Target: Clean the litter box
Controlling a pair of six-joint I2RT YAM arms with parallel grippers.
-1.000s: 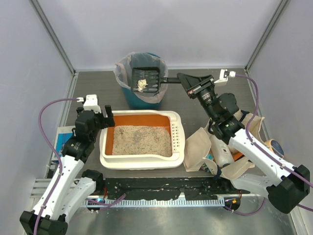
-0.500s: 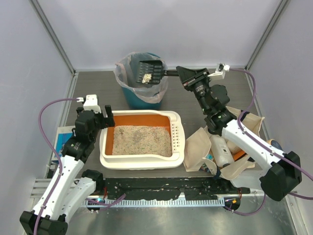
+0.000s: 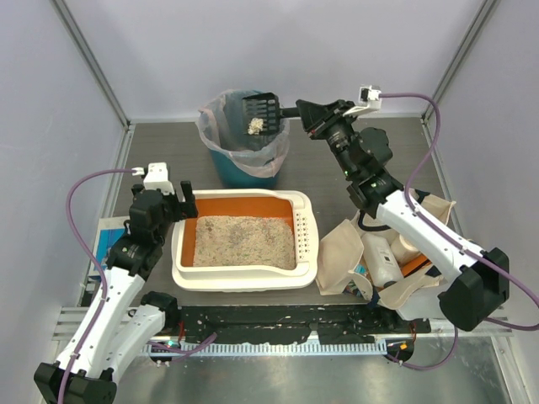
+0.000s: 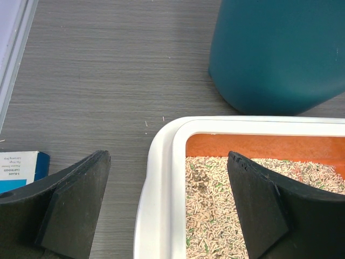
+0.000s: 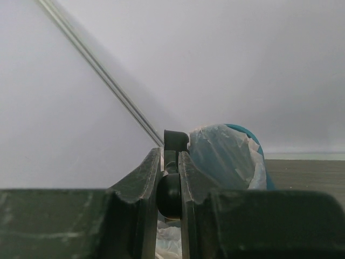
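Plainly, pale walls (image 3: pixel 278 50) enclose the grey tabletop (image 3: pixel 160 147) bearing the litter box (image 3: pixel 244 275).

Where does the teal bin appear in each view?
Top external: back centre, teal bin behind the litter box.
Left wrist: bin upper right, beyond the box's corner.
Right wrist: bin centre right, past the right gripper holding the scoop.
Shared landmark: the grey table.

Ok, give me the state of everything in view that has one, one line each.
litter box, flat, litter inside.
teal bin, upright, open, plastic liner in place.
scoop, tipped above the teal bin, pale clump on it.
tote bag, slumped open, things inside.
left gripper, jaws wide open astride the litter box rim, holding nothing.
right gripper, jaws shut on the scoop handle.
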